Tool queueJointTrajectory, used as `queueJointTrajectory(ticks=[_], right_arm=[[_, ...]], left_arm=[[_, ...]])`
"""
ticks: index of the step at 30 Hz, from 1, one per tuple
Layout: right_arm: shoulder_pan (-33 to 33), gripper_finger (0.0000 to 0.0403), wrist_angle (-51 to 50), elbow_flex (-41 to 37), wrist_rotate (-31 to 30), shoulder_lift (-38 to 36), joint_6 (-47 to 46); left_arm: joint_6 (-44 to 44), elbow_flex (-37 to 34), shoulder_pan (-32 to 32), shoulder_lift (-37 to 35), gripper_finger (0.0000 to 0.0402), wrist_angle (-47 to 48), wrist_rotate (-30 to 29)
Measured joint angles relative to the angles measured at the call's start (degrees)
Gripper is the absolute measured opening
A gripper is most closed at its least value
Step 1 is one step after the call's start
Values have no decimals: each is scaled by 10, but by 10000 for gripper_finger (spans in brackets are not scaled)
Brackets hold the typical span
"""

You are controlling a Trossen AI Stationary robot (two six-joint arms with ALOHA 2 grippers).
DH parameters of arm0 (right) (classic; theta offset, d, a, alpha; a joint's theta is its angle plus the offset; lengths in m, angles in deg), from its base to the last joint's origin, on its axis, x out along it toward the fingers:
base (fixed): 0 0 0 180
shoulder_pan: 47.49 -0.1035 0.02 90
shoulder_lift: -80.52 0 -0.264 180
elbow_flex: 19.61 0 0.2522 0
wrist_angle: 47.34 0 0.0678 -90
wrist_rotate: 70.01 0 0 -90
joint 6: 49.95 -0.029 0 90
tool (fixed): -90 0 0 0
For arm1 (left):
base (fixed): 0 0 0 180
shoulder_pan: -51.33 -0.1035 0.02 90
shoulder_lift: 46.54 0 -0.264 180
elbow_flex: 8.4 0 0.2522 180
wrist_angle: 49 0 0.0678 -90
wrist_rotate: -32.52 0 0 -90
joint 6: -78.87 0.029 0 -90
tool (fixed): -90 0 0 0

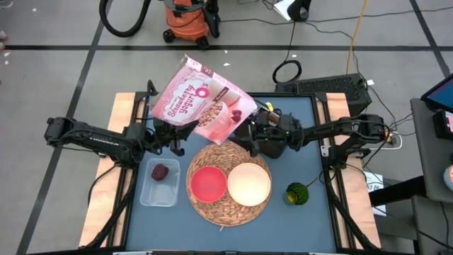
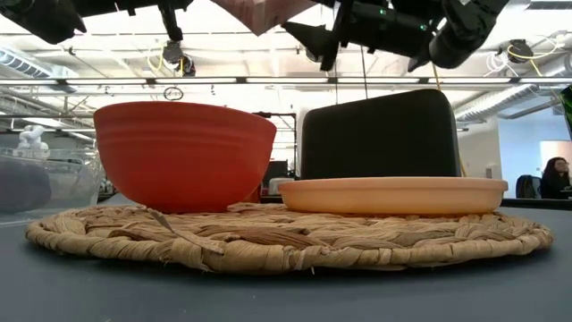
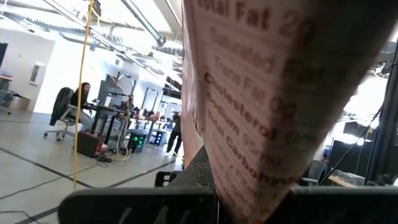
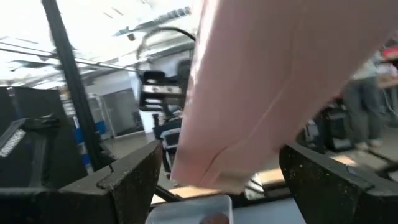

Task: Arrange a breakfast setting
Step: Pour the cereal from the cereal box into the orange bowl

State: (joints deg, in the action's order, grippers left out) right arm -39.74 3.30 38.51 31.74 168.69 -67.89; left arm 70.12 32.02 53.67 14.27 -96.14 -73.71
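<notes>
Two grippers share a pink cereal bag (image 1: 205, 99) held up at 12 o'clock behind the straw mat (image 1: 228, 207): left gripper (image 1: 177, 132) fingers pinch its corner, right gripper (image 1: 256, 134) fingers spread around its edge, probably steadying it to pour into the red bowl (image 1: 207, 183) beside the cream plate (image 1: 248, 183).

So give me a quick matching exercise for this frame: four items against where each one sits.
Items:
1. red bowl
2. cream plate
3. dark red fruit
4. pink cereal bag

Places:
A. in the clear plastic container
B. on the woven mat, nearer the right arm
C. held up above the table
D. on the mat, nearer the left arm

Pairs: 1-D, 2-B, 3-A, 4-C
</notes>
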Motion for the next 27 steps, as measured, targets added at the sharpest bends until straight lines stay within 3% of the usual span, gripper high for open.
queueJointTrajectory(ticks=[14,27], right_arm=[[-7,313,-8,34,3,3,17],[-26,313,75,92,3,102,56]], left_arm=[[9,0,0,0,3,0,11],[10,0,0,-1,3,-1,12]])
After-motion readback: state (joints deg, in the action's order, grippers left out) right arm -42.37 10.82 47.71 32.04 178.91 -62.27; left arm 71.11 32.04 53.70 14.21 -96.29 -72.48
